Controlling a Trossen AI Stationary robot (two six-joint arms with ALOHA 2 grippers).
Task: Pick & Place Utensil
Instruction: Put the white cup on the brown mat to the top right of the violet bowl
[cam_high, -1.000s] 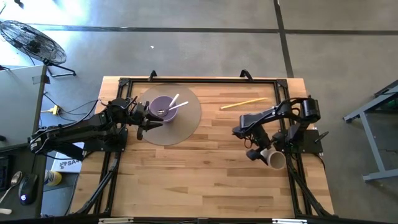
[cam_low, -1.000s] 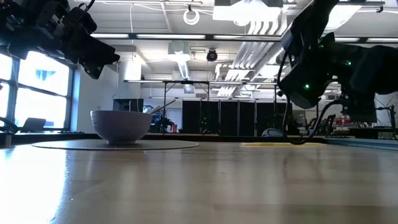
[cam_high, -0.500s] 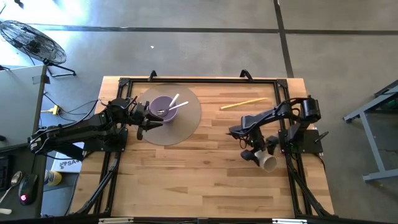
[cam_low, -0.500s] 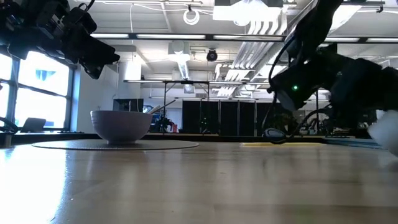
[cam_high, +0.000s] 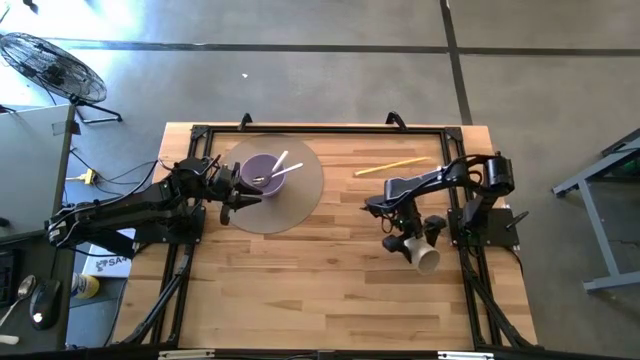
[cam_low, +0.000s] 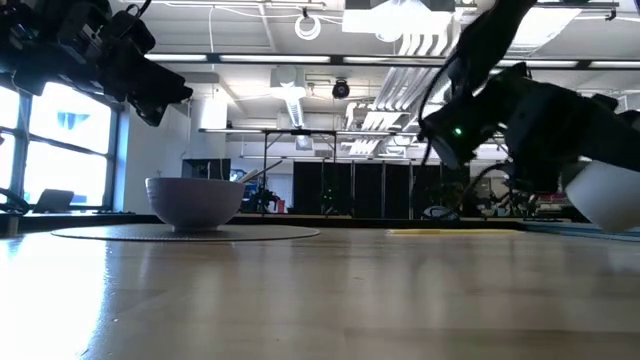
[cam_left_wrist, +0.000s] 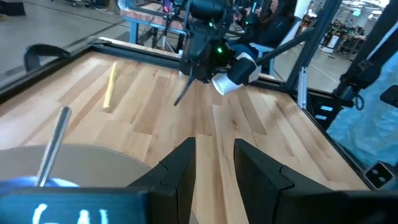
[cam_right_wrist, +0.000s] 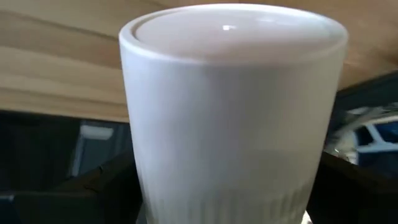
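Your wooden tabletop (cam_high: 300, 270) is sitting on a grey concrete floor, framed by black rails, with a fan (cam_high: 45, 65) standing off its far left corner. A round grey mat (cam_high: 300, 205) is lying at the left rear, carrying a purple bowl (cam_high: 262, 172) with two pale utensils (cam_high: 280, 170) leaning inside it. A yellow stick-like utensil (cam_high: 392, 166) is lying flat on the bare wood near the rear right, well apart from both arms.

Your right end effector (cam_high: 410, 243) is grasping a white cup (cam_high: 424, 257), plain and smooth with fine ribbing near one end; the cup is filling the right wrist view (cam_right_wrist: 233, 106) and, in the low view (cam_low: 600, 195), is hanging tilted above the wood at the right side. That arm is reaching inward from its base at the right edge, elbow bent.

Your left end effector (cam_high: 243, 195) is hovering just beside the bowl at the mat's near left; its fingers (cam_left_wrist: 180, 171) are standing narrowly parted and are holding nothing.
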